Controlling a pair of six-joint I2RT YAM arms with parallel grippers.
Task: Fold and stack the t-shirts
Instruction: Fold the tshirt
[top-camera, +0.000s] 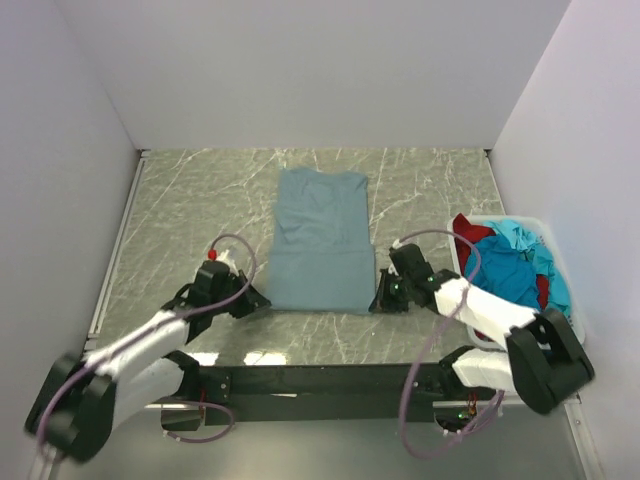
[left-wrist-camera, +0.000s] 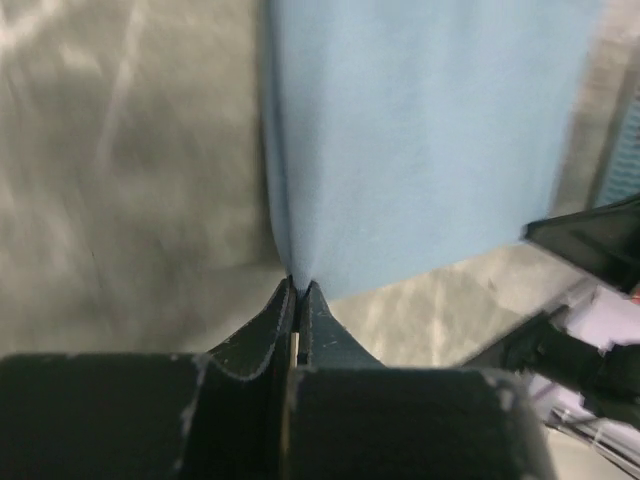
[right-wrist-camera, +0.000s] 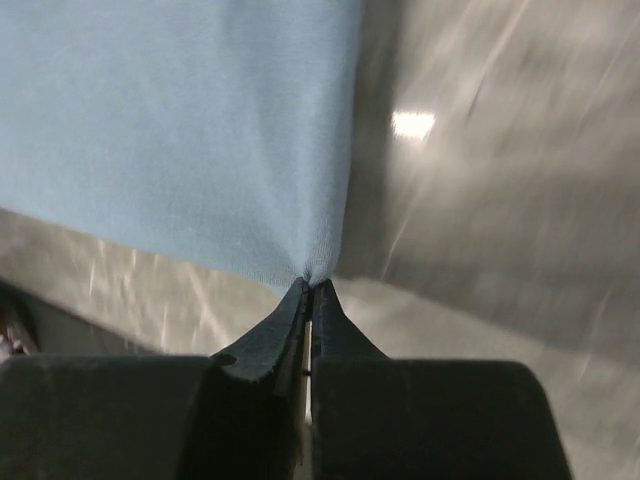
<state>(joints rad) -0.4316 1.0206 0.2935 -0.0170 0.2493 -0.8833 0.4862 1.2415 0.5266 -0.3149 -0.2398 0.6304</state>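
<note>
The grey-blue t-shirt (top-camera: 320, 240) lies flat on the marble table, folded into a broad rectangle, collar end far. My left gripper (top-camera: 258, 300) is shut on its near left corner; the left wrist view shows the cloth (left-wrist-camera: 420, 140) pinched at my left gripper's tips (left-wrist-camera: 299, 285). My right gripper (top-camera: 377, 303) is shut on its near right corner; the right wrist view shows the cloth (right-wrist-camera: 180, 130) pinched at my right gripper's tips (right-wrist-camera: 312, 284). A turquoise t-shirt (top-camera: 510, 268) and a dark red t-shirt (top-camera: 466, 232) lie crumpled in the bin.
A white plastic bin (top-camera: 566, 268) stands at the right edge of the table (top-camera: 200, 200). White walls close in the back and both sides. The black arm mount bar (top-camera: 320, 380) runs along the near edge.
</note>
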